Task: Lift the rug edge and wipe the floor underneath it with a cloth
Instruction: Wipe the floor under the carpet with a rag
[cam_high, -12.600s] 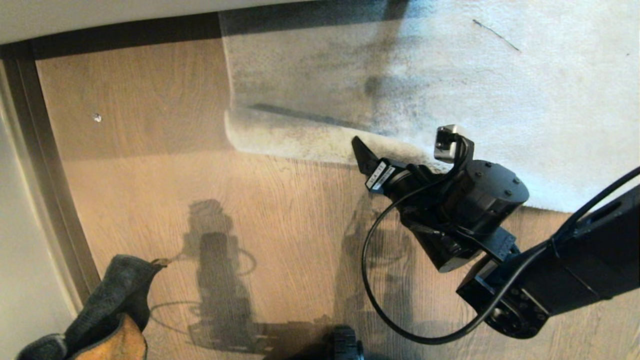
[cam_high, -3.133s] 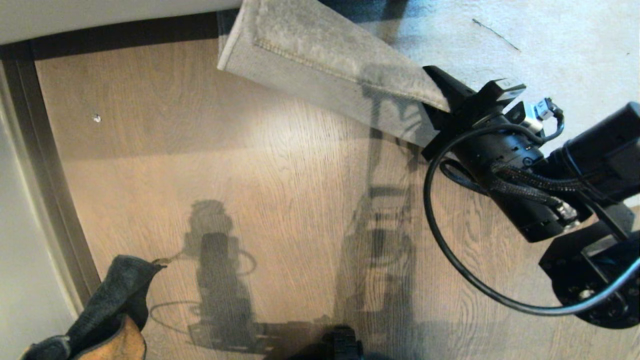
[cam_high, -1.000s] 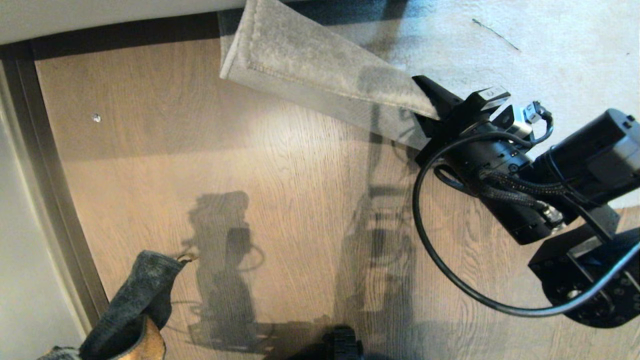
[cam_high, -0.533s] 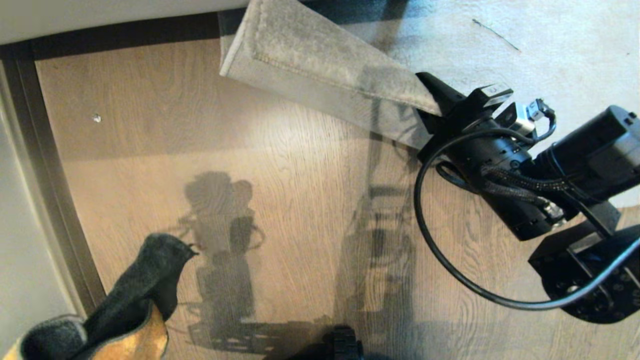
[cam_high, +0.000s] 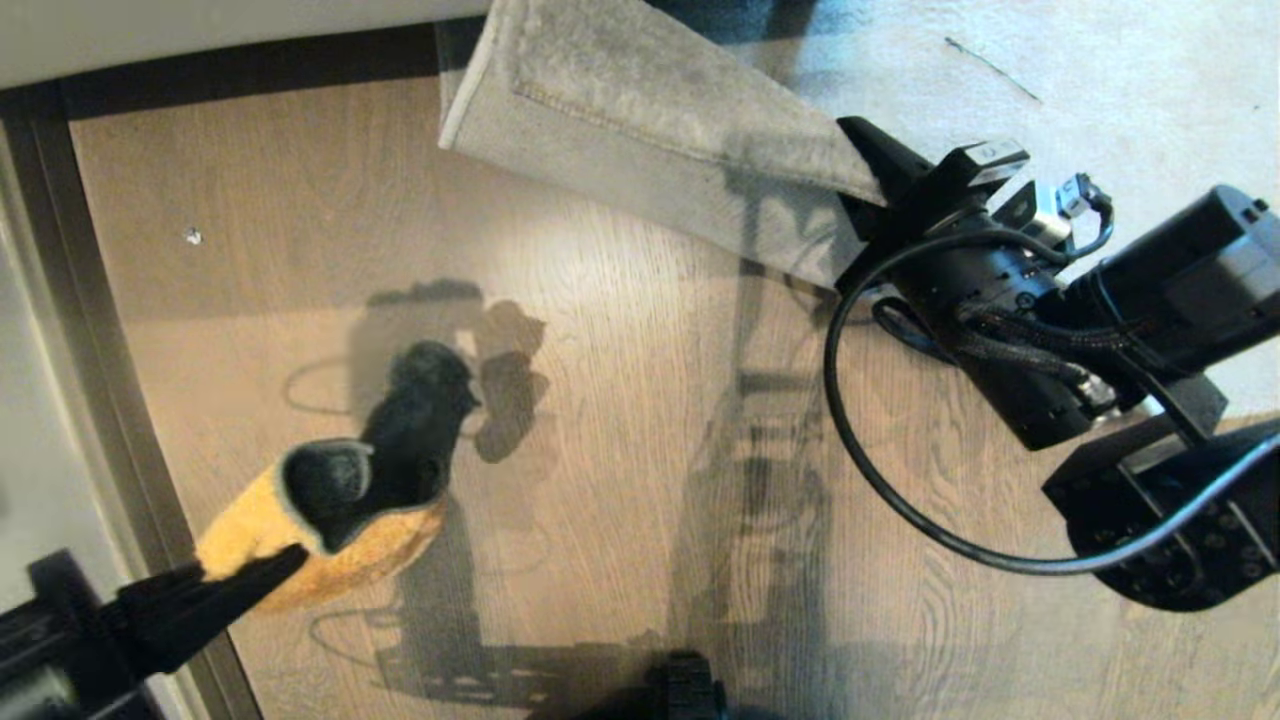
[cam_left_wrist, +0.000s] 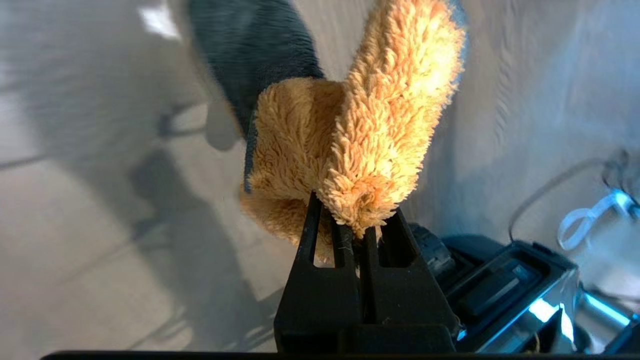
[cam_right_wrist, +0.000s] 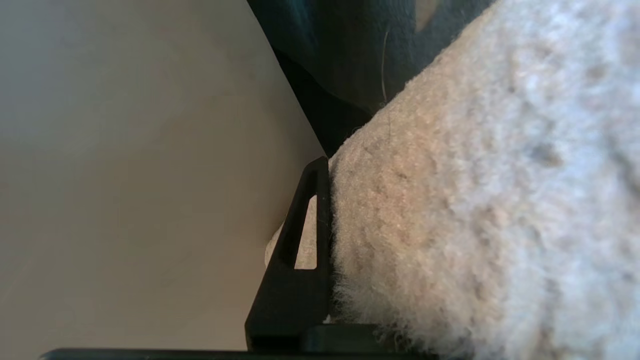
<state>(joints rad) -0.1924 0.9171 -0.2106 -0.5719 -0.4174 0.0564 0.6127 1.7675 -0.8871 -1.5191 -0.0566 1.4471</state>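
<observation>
Two black robot arms work over one floor of light brown wood-grain planks. On the right, the right gripper is clamped on the rug edge, the stitched border of the single light grey short-pile rug, and holds it raised off the planks, with the rug's pale underside facing the bared floor beneath. In the right wrist view one black finger presses flat against the fluffy pile; the other is hidden behind the rug. The rest of the rug lies flat at the far right.

At the near left, the left gripper reaches in from the corner, its two fingers pinched tight on one small soft cloth, dark grey on one face and mustard-tan on the other. The cloth hangs forward from the fingertips above the planks, well apart from the lifted border, its dark tip pointing toward the far side. It does not touch the floor. One small pale speck lies on the planks at the far left, near a dark strip along the floor's left side.
</observation>
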